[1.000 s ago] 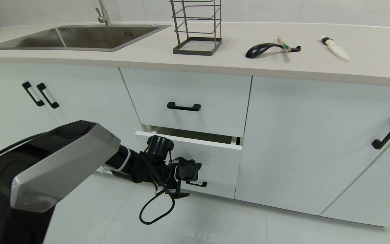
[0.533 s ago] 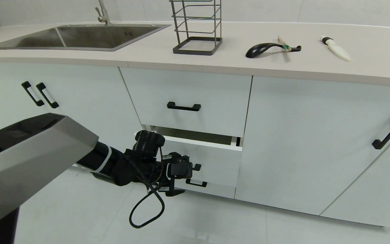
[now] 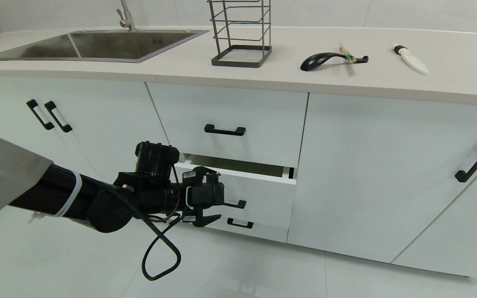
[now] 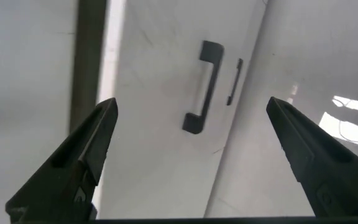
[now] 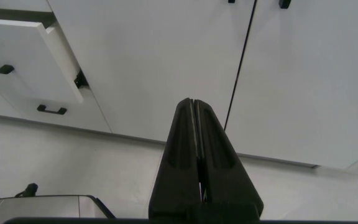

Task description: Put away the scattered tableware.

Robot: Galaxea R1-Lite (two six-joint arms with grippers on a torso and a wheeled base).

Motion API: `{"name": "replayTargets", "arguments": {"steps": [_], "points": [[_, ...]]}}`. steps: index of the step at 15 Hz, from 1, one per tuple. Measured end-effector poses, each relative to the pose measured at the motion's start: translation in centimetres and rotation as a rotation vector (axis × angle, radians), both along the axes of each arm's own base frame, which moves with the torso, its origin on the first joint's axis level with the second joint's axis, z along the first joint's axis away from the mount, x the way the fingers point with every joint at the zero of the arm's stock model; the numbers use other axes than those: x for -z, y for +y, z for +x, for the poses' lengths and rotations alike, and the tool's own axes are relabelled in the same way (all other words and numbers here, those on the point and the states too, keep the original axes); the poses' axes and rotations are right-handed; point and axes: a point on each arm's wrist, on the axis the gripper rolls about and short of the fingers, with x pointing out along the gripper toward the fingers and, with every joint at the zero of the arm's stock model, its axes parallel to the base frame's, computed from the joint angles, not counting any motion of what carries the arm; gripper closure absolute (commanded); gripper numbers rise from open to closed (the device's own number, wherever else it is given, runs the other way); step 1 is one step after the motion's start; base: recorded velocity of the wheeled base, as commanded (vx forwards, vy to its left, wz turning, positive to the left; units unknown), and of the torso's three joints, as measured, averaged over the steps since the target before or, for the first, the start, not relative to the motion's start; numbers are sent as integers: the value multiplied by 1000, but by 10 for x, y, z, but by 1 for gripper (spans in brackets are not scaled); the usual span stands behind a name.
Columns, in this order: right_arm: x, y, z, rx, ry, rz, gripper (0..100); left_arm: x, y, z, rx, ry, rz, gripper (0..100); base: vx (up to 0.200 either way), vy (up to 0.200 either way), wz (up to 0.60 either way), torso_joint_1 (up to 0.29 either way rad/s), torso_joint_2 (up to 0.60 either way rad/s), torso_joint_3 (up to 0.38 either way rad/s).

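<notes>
Left hand: my left hand [image 3: 221, 210] has risen clearly in front of the drawer handle [image 3: 235, 204]. Its fingers are spread wide and hold nothing, and the handle sits just ahead of the tips without touching them.
Drawer: the middle drawer [image 3: 259, 192] is ajar by the same narrow gap as a second ago.
Tableware: the black spoon [image 3: 319, 61], the wooden stick [image 3: 347, 54] lying across its handle and the white knife [image 3: 410, 60] are unmoved on the table [image 3: 387, 80].
Right hand: my right hand [image 5: 194, 155] is low before the cabinet doors, fingers pressed together and empty.
Meaning: I judge the pull has ended early. The gap looks too tight for tableware, so another pull is likely needed.
</notes>
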Motion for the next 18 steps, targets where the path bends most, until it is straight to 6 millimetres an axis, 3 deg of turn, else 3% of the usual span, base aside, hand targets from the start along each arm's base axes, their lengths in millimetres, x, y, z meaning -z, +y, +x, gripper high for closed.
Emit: {"name": "replayTargets", "arguments": {"steps": [4, 8, 11, 18], "points": [[0, 0, 0, 0, 0, 0, 100, -6, -2, 6, -27, -17, -42, 0, 0, 0, 0, 0, 0, 0], [0, 0, 0, 0, 0, 0, 100, 5, -11, 35, -34, -31, -52, 0, 0, 0, 0, 0, 0, 0], [0, 0, 0, 0, 0, 0, 100, 19, -4, 53, -62, -20, -46, 0, 0, 0, 0, 0, 0, 0], [0, 0, 0, 0, 0, 0, 100, 29, 3, 60, -80, -4, -39, 0, 0, 0, 0, 0, 0, 0]]}}
